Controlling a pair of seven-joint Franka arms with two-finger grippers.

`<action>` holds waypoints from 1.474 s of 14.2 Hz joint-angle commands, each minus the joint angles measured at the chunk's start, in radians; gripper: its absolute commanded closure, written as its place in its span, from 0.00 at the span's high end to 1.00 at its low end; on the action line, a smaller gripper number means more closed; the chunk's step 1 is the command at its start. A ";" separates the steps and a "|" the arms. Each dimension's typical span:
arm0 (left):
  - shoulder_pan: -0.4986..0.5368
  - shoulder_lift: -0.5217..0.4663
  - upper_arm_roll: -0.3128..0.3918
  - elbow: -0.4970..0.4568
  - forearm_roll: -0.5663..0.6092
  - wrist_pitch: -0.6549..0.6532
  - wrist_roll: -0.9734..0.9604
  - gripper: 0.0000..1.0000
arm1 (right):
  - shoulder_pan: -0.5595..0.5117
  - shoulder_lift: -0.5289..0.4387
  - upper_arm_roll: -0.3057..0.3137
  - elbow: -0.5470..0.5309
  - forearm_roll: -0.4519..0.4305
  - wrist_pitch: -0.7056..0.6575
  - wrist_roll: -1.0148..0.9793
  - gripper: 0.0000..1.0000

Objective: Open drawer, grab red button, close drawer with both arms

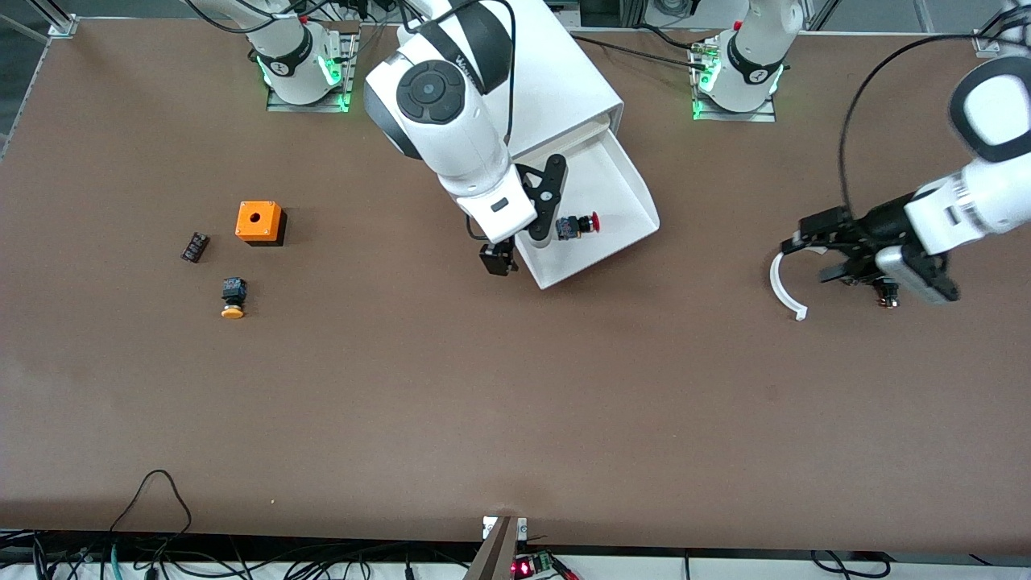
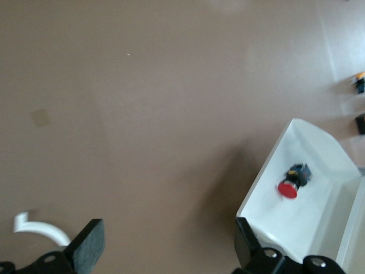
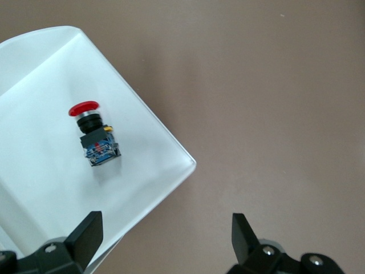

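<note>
The white cabinet (image 1: 568, 76) stands between the arms' bases. Its top drawer (image 1: 624, 189) is pulled out toward the front camera. The red-capped button (image 1: 581, 225) lies on its side in the drawer, near the front rim. My right gripper (image 1: 520, 250) is open and empty, over the drawer's front corner toward the right arm's end. In the right wrist view the button (image 3: 94, 134) lies in the drawer (image 3: 45, 74) ahead of the right gripper (image 3: 165, 240). My left gripper (image 1: 809, 258) is open and empty, high over the table toward the left arm's end. The left wrist view shows the button (image 2: 293, 181) in the drawer (image 2: 311, 225).
An orange box (image 1: 260, 222), a small black part (image 1: 194, 246) and an orange-capped button (image 1: 233, 298) lie toward the right arm's end. A white curved strip (image 1: 784, 286) lies on the table by the left gripper, and also shows in the left wrist view (image 2: 40, 229).
</note>
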 commanded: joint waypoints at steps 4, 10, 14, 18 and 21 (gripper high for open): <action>-0.018 -0.009 0.013 0.253 0.320 -0.241 -0.075 1.00 | 0.095 0.052 -0.010 0.046 -0.001 -0.016 -0.115 1.00; -0.089 -0.035 -0.004 0.266 0.459 -0.289 -0.412 1.00 | 0.170 0.136 -0.053 0.098 -0.069 -0.016 -0.129 1.00; -0.115 -0.043 -0.005 0.263 0.475 -0.283 -0.539 1.00 | 0.190 0.205 -0.055 0.143 -0.070 -0.012 -0.121 1.00; -0.120 -0.041 0.001 0.261 0.485 -0.280 -0.540 1.00 | 0.204 0.211 -0.055 0.141 -0.101 -0.022 -0.121 1.00; -0.120 -0.041 0.001 0.258 0.485 -0.280 -0.540 1.00 | 0.204 0.222 -0.053 0.140 -0.098 -0.021 -0.120 1.00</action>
